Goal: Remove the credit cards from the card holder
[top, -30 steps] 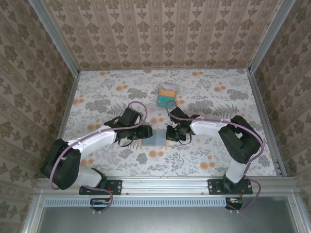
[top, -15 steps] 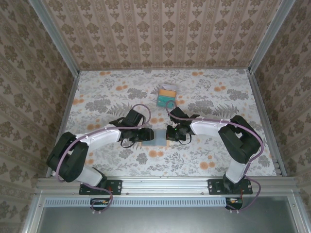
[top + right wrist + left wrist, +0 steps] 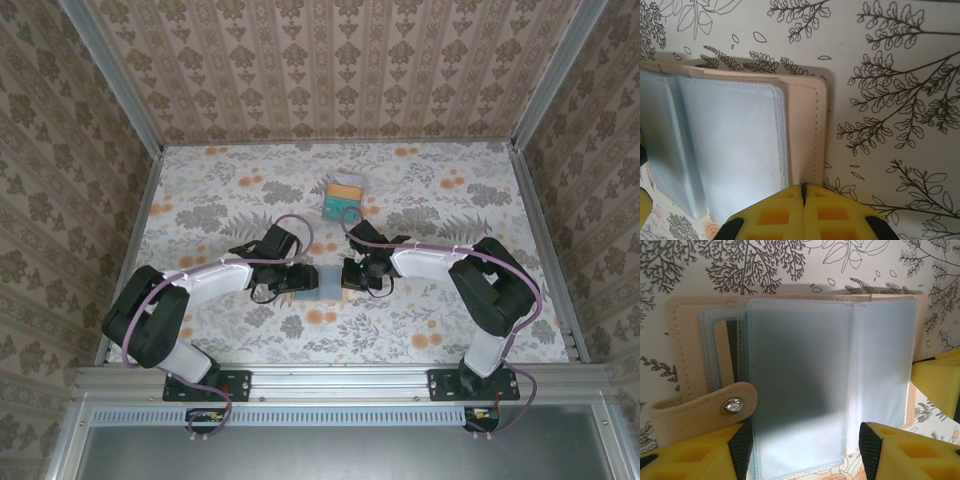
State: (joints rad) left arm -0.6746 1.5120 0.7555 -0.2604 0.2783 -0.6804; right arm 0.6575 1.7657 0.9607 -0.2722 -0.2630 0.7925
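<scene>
card holder (image 3: 322,282) lies open on the surface (image 3: 470,220) toward the near edge, unmoved. left claw (image 3: 802,452) has advanced over its snap-tab side, jaws open astride it. right claw (image 3: 804,202) stays closed, tips at the opposite edge. credit cards (image 3: 344,196) unchanged, nearer the far edge.

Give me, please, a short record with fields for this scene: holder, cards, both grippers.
card holder: open flat on the table, clear sleeves up, between the grippers
credit cards: stacked on the table beyond the holder, orange on teal
left gripper: open, fingers either side of the clear sleeves
right gripper: shut, tips at the holder's tan edge
</scene>
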